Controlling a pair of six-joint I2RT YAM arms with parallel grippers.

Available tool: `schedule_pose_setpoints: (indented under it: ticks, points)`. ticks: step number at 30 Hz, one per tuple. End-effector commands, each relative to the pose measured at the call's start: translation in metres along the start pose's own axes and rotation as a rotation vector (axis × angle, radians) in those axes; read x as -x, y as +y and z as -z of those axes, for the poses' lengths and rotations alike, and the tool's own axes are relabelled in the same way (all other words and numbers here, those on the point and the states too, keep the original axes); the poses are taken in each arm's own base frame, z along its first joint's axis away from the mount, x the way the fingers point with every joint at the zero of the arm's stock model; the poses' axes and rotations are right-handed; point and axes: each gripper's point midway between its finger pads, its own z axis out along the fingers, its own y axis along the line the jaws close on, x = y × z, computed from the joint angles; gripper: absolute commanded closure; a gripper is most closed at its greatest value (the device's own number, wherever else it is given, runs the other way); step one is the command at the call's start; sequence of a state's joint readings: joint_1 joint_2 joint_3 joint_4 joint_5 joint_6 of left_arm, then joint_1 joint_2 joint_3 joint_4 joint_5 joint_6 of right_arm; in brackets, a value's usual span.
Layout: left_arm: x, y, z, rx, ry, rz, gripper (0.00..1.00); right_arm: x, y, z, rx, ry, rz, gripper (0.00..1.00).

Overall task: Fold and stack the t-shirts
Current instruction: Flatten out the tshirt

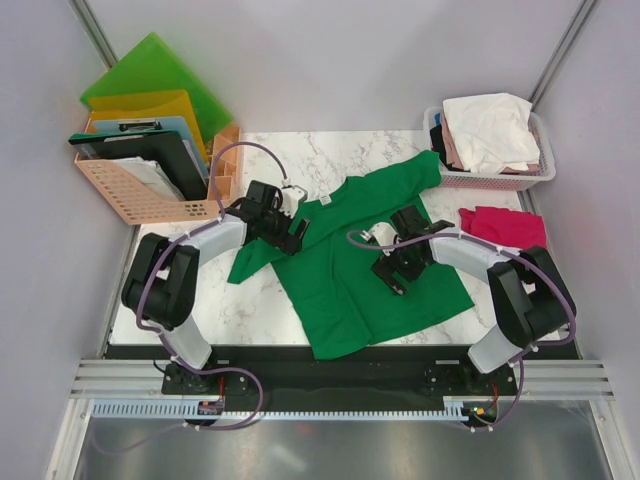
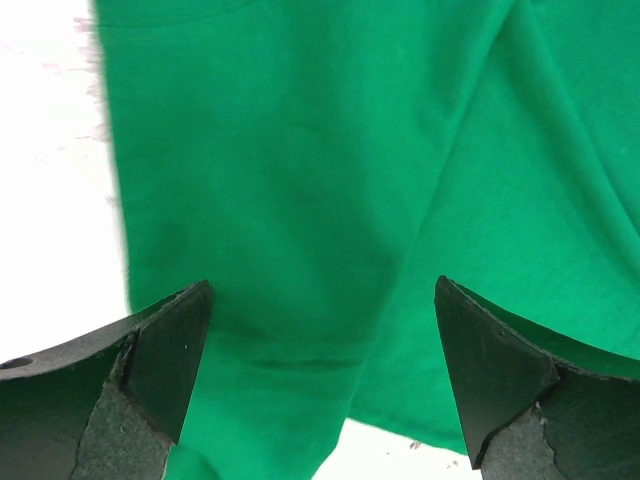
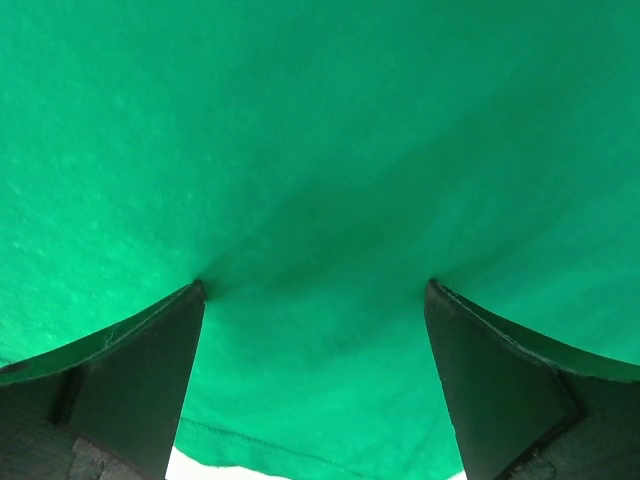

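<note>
A deep green t-shirt (image 1: 345, 280) lies spread on the marble table (image 1: 250, 305), one sleeve reaching toward the basket at the back right. My left gripper (image 1: 288, 238) is open over its left shoulder and sleeve. In the left wrist view the left gripper (image 2: 322, 284) has green cloth (image 2: 300, 180) between its wide fingers and nothing pinched. My right gripper (image 1: 392, 272) is open over the shirt's right side. In the right wrist view the right gripper (image 3: 315, 285) has its tips down on the green cloth (image 3: 320, 150), near a hem. A magenta-red t-shirt (image 1: 505, 226) lies at the right edge.
A white basket (image 1: 498, 178) at the back right holds a white tee (image 1: 490, 125) and pale pink cloth. An orange crate (image 1: 130, 195) with folders and a clipboard stands at the back left. Grey walls close in both sides.
</note>
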State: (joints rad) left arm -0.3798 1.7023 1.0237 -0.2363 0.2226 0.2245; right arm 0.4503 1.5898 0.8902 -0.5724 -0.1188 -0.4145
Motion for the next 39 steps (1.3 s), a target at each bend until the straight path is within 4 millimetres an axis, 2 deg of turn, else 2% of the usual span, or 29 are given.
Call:
schedule_pose_setpoints:
  ticks: [1,5,7,13,17,22,26,28,31,33,37,39]
  points:
    - [0.014,-0.010,-0.011,-0.056,-0.030,0.026,0.00,0.022,0.001,-0.001,0.046,-0.072,-0.012,0.02]
    - [0.020,-0.020,-0.013,-0.118,-0.020,0.041,0.00,0.015,0.004,-0.008,0.071,-0.046,-0.024,0.02]
    - [0.012,-0.027,-0.018,-0.163,0.018,0.058,0.00,0.013,0.005,-0.012,0.092,-0.036,-0.033,0.02]
    - [0.006,-0.018,-0.028,-0.121,0.075,0.079,0.00,0.002,0.000,-0.026,0.121,0.022,-0.068,0.02]
    - [0.005,-0.010,-0.023,-0.074,0.078,0.114,0.00,-0.004,-0.010,-0.022,0.122,0.016,-0.117,0.02]
    - [0.006,-0.007,-0.007,-0.020,0.076,0.172,0.00,-0.016,-0.033,-0.022,0.098,0.045,-0.152,0.02]
    - [0.007,0.012,0.014,0.078,0.037,0.224,0.00,-0.020,-0.043,-0.024,0.087,0.076,-0.148,0.02]
    - [0.013,0.020,0.026,0.078,0.001,0.263,0.00,-0.016,-0.049,-0.026,0.077,0.076,-0.141,0.02]
    - [0.012,0.018,0.036,0.059,-0.017,0.305,0.00,-0.008,-0.066,-0.030,0.046,0.084,-0.136,0.02]
    - [0.009,0.013,0.037,0.040,-0.016,0.309,0.00,-0.004,-0.075,-0.032,0.044,0.094,-0.145,0.02]
    - [-0.001,0.007,0.034,0.018,-0.014,0.313,0.00,0.022,-0.097,-0.043,0.045,0.093,-0.149,0.02]
    - [-0.002,0.010,0.034,0.033,-0.013,0.308,0.00,0.024,-0.097,-0.045,0.058,0.103,-0.155,0.02]
